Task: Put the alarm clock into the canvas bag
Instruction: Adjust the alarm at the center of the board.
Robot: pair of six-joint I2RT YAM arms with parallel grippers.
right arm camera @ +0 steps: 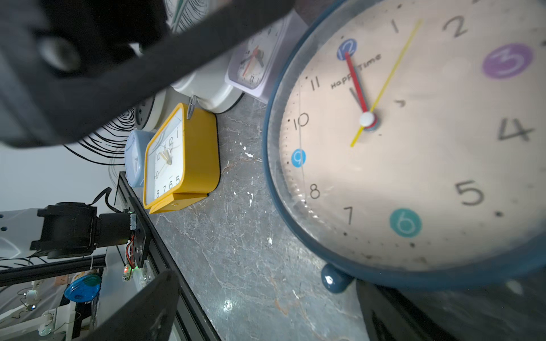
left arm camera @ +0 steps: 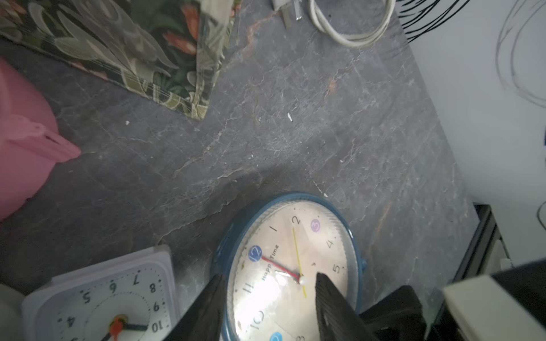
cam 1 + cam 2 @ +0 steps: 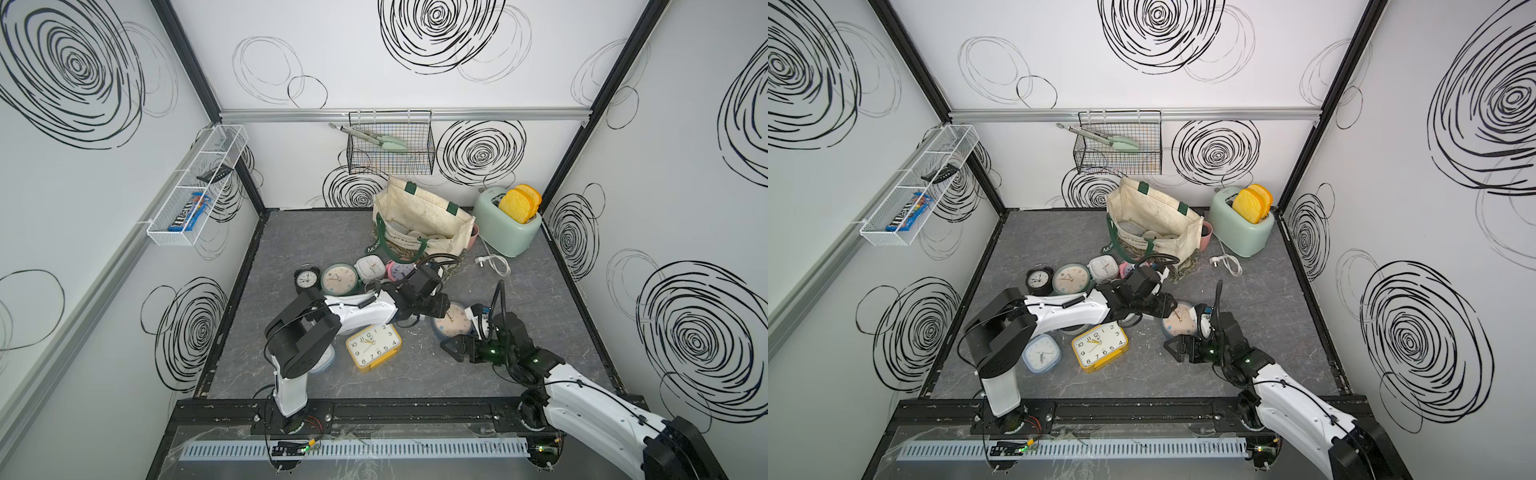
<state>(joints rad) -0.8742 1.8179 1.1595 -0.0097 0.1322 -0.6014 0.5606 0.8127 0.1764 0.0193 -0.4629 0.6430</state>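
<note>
While my left gripper (image 2: 270,277) hung half-open over the blue alarm clock (image 2: 322,236) lying face-up on the table (image 3: 415,374), gripping nothing, my right gripper (image 3: 451,348) gaped wide and empty beside it. I judged the jaws should straddle its rim before lifting toward the canvas bag (image 3: 419,216) behind.

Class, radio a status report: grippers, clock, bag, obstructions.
Left gripper open over blue-rimmed round alarm clock. Right gripper open beside it. Cream canvas bag open; pink clock before it.
</note>
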